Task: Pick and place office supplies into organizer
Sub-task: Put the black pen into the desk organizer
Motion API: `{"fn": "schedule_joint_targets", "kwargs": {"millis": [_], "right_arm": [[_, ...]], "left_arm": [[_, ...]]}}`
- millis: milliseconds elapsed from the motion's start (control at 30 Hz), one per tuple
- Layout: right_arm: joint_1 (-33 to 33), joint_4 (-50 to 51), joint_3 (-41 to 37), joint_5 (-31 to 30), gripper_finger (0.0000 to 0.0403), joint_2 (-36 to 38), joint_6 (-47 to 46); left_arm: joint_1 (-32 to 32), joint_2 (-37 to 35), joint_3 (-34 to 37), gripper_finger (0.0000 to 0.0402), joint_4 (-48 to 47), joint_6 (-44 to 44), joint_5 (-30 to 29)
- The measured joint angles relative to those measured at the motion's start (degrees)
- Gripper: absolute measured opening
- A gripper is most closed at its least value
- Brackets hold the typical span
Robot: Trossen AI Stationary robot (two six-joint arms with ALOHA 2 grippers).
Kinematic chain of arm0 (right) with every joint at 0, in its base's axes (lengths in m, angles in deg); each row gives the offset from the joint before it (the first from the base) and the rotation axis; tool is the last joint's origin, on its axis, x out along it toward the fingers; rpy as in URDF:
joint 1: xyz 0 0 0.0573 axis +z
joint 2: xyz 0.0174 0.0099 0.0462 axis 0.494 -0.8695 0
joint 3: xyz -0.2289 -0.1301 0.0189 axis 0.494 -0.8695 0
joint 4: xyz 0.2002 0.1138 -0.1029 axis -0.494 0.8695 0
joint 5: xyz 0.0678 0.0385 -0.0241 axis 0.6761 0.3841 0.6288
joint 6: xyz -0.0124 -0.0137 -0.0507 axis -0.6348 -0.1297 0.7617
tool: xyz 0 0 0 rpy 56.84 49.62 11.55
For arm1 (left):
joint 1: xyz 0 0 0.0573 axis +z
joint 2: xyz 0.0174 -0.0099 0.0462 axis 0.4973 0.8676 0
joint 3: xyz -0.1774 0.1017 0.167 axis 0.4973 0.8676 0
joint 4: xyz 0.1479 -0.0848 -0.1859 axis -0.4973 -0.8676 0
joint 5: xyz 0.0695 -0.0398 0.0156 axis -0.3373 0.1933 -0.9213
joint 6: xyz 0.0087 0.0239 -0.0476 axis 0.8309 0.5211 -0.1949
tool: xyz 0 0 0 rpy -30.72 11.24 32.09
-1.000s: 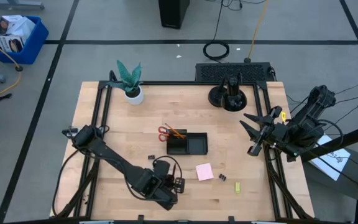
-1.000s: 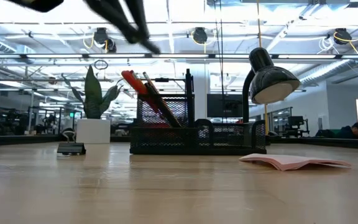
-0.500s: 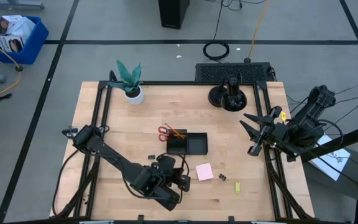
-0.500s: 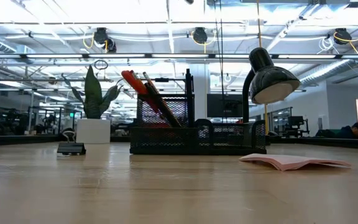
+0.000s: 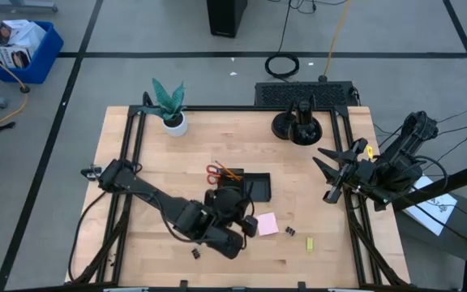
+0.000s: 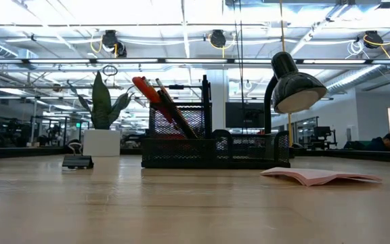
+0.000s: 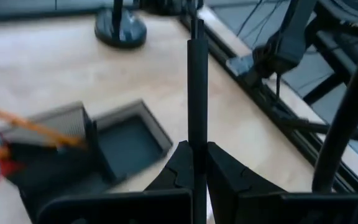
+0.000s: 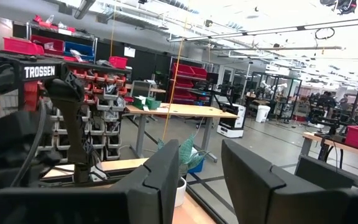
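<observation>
My left gripper (image 7: 196, 165) hangs over the table just near of the black organizer (image 5: 248, 186) and is shut on a black pen (image 7: 195, 93). Red-handled scissors (image 5: 214, 172) and orange pencils (image 5: 230, 173) stick slanting out of the organizer's tall compartment (image 6: 175, 132). A pink sticky-note pad (image 5: 267, 224), a binder clip (image 5: 289, 232) and a small yellow-green piece (image 5: 310, 243) lie flat on the table toward the near right. Another clip (image 5: 194, 253) lies by the near edge. My right gripper (image 5: 328, 174) waits open, raised over the table's right edge. My left gripper pinches the pen's shaft (image 7: 196, 149) between its two fingers (image 7: 229, 180). Most of the pen juts out beyond the fingertips toward the table's far right. The pen is lifted clear of the table and of the organizer.
A potted plant (image 5: 169, 107) stands at the far left, and a desk lamp on a round black base (image 5: 298, 126) at the far right. Black frame rails (image 5: 128, 162) run along the table's sides. Bare wood lies left of the organizer.
My left gripper has risen and gone toward the table's right and the organizer, rolling its wrist, still shut on the pen. It has left the top of the low view. The clip by the near edge, which the arm covered before, shows now.
</observation>
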Motion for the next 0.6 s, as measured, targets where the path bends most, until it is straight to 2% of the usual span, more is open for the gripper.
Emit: {"fn": "schedule_joint_targets", "kwargs": {"millis": [333, 600], "right_arm": [[0.0, 0.0, 0.0, 0.0, 0.0116, 0.0, 0.1], [0.0, 0.0, 0.0, 0.0, 0.0116, 0.0, 0.1]], "left_arm": [[2.8, 0.0, -2.6, 0.0012, 0.1, 11.2, -9.8], [5.4, 0.0, -2.6, 0.0013, 0.1, 17.8, -13.8]]}}
